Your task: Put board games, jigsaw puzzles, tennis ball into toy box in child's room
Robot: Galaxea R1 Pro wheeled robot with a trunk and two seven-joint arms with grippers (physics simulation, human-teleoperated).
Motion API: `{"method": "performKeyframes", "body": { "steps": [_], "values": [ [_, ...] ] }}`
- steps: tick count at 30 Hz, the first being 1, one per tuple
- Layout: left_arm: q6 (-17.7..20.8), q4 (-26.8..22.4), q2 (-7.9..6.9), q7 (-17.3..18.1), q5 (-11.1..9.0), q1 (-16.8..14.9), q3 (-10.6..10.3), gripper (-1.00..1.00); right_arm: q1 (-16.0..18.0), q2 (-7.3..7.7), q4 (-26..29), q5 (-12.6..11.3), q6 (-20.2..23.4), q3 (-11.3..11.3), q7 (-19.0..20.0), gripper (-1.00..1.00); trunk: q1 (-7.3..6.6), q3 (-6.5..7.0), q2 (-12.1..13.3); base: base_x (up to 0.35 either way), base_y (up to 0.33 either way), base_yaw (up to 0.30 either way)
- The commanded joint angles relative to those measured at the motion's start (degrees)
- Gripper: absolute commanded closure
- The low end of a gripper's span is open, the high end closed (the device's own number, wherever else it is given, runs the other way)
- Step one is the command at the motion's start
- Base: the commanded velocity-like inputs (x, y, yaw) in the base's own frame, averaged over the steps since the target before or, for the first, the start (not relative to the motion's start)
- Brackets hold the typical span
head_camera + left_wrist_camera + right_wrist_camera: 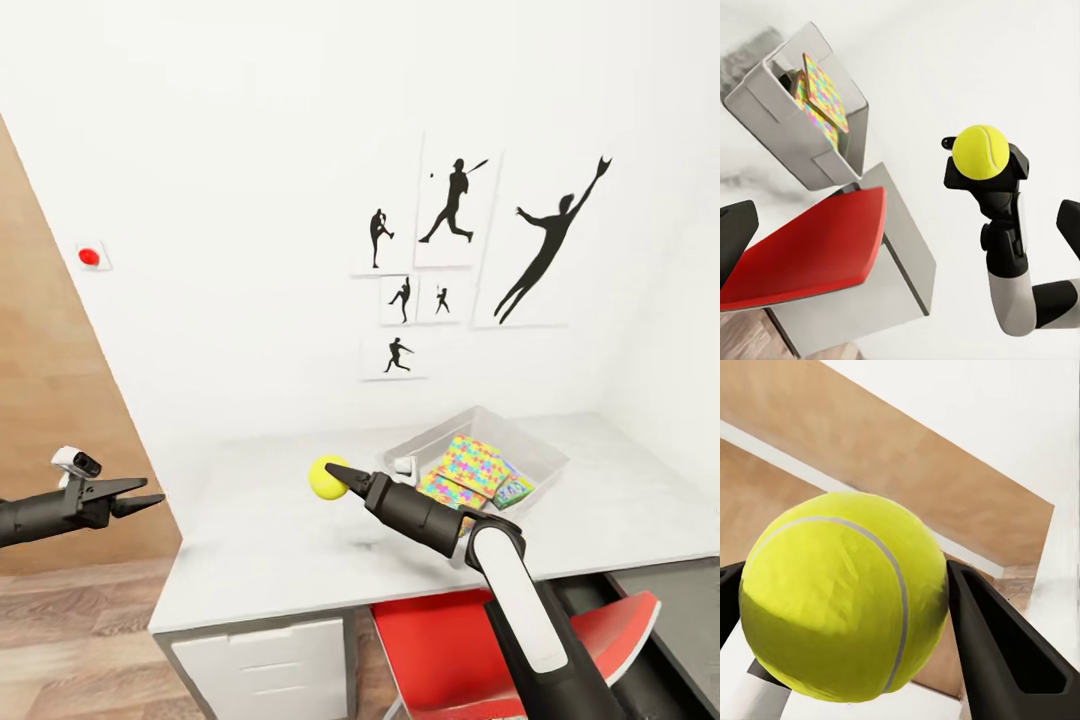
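Above the counter (pixel 260 530), tennis ball (pixel 326 477) clamped in my right pincer (pixel 338 478), clear of the surface.
Ball's pinched only at its sides between the two fingers, so a jolt on the swing could squirt it out, and it'd roll off the counter. Toy box (pixel 545 458) sits behind my forearm with the jigsaw puzzles (pixel 472 465) already inside. My left pincer (pixel 138 495) hangs beside the counter, released, holding nothing.
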State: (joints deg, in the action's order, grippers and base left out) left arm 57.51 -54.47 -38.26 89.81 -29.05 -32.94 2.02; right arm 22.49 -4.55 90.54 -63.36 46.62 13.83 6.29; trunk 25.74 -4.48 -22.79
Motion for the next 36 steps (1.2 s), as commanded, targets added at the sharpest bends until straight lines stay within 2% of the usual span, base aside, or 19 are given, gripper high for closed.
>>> {"method": "performKeyframes", "body": {
  "steps": [1, 26, 36],
  "values": [
    [0.6, -0.02, -0.03, 0.19, -0.04, -0.02, -0.04, -1.0, 0.07, -0.04, -0.01, 0.17, 0.23, -0.01, 0.22, 1.0, 0.04, -0.08, -0.13, 0.0, 0.0, -0.239],
    [0.6, -0.02, -0.04, 0.19, -0.04, -0.02, -0.05, -1.0, 0.08, -0.02, -0.01, 0.17, 0.22, 0.03, 0.22, 1.0, 0.04, 1.07, -0.13, 0.018, 0.0, -0.243],
    [0.6, -0.02, -0.04, 0.19, -0.02, -0.02, -0.04, -1.0, 0.08, -0.02, -0.01, 0.19, 0.22, 0.03, 0.22, 1.0, 0.04, 1.1, -0.13, 0.002, 0.0, -0.023]
  ]
}}
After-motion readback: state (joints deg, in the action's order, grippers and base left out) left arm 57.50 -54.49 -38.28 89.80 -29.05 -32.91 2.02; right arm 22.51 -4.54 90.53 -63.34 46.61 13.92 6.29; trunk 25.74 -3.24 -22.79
